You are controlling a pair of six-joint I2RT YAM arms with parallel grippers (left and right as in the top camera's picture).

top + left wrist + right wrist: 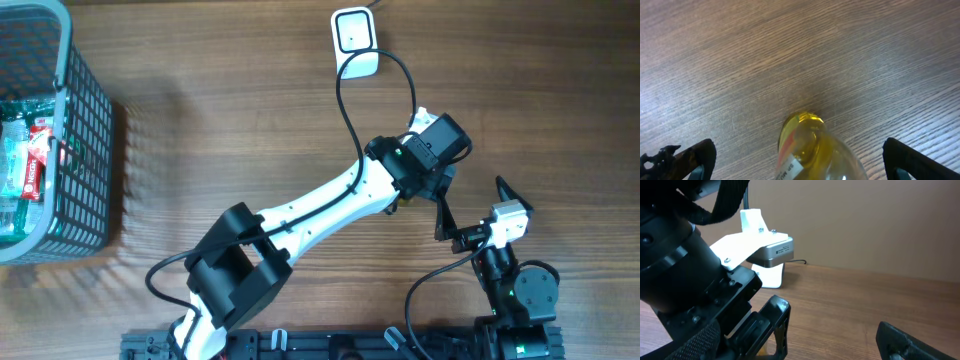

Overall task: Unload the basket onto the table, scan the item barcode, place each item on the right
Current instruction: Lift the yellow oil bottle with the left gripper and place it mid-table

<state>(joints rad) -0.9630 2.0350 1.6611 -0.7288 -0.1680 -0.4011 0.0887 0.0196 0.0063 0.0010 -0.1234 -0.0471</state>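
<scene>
Wooden table (200, 120) with fine grain and a matt finish, bottle (810, 150) of clear glossy plastic — yellow liquid showing through — with a paper label (790, 167), scanner (355, 40) in smooth white plastic, basket (95, 150) of dark plastic grid, left arm (330, 205) in smooth white and matt black plastic.

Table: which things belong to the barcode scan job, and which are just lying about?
Job in hand:
- yellow bottle, standing between the fingers of the open left end effector
- barcode scanner

Lying about:
- basket at the table's left edge
- packaged items inside it
</scene>
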